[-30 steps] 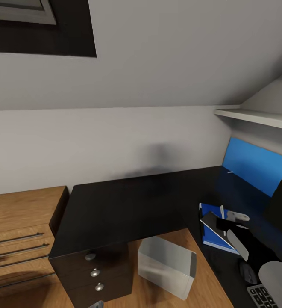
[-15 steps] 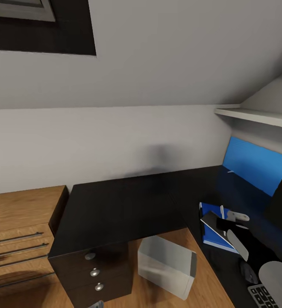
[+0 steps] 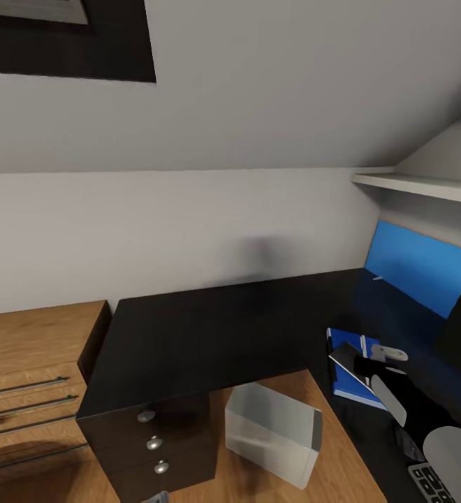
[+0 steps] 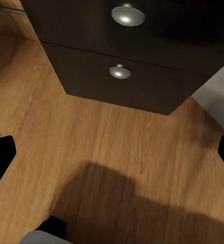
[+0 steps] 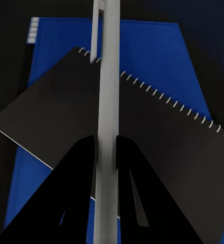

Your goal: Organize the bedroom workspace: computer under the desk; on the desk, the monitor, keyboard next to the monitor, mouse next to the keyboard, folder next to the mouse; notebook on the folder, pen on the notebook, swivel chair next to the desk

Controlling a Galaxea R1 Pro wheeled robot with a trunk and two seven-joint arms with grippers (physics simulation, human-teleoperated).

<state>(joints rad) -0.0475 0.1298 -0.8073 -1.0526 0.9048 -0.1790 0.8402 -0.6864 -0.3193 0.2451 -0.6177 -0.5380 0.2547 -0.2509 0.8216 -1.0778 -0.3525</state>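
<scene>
One glossy black L-shaped tabletop [image 3: 188, 335] with three round silver drawer knobs [image 3: 154, 443]; one light grey box-shaped computer tower [image 3: 272, 433]; one flat bright blue folder [image 3: 346, 346]; one dark spiral-bound notebook [image 5: 158, 152]; one slim white pen [image 5: 108, 101]; one black keyboard [image 3: 433, 483].

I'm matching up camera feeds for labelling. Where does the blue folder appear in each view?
Head view: the folder lies on the desk, at the picture's lower right.
Right wrist view: the folder spreads behind the right gripper, which is shut on the pen.
Left wrist view: faces the drawer unit and floor instead.
Shared landmark: the notebook overlapping the folder.
</scene>
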